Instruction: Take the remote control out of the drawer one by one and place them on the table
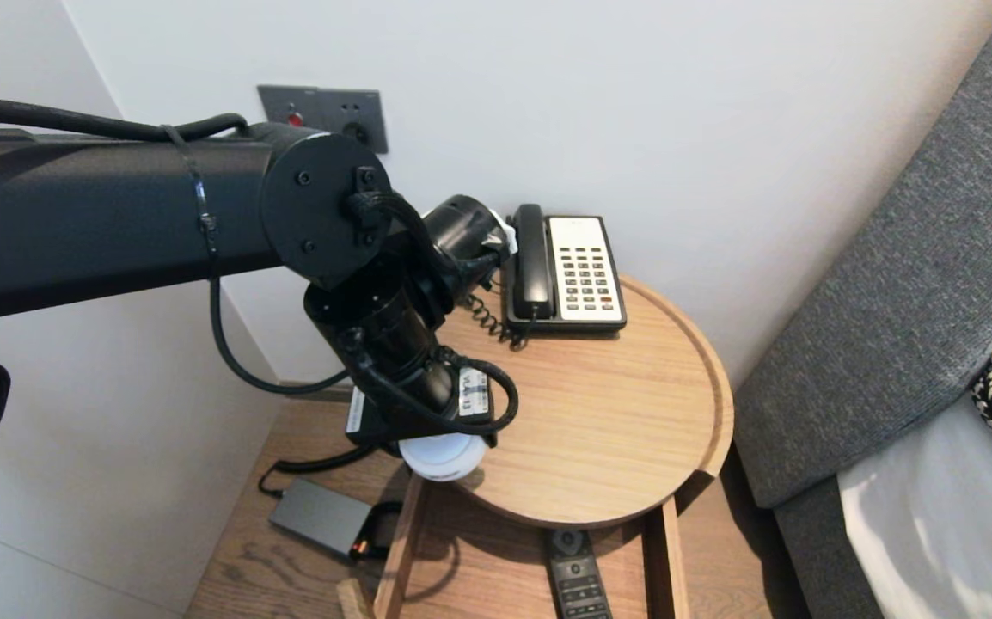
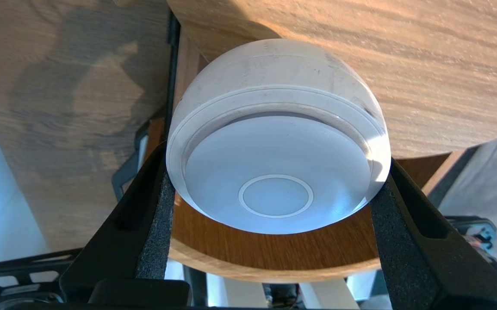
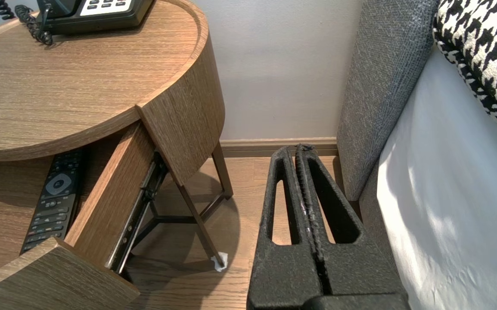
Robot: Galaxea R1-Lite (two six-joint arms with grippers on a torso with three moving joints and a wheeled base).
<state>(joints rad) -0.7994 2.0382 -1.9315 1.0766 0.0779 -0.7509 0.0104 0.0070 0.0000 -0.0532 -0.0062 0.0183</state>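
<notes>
You are holding your left gripper (image 2: pixel 277 159) at the near left edge of the round wooden worktop (image 1: pixel 616 413), its fingers (image 2: pixel 153 224) clamping a white domed puck (image 2: pixel 274 129) from both sides. The puck is overlapping the worktop's rim, above the left wall of the open drawer (image 1: pixel 479 559), where a remote (image 1: pixel 576 580) is lying. A telephone (image 1: pixel 565 271) is standing at the worktop's back. Your right gripper (image 3: pixel 302 150) is hanging low beside the bed (image 3: pixel 446 193), fingers pressed together.
</notes>
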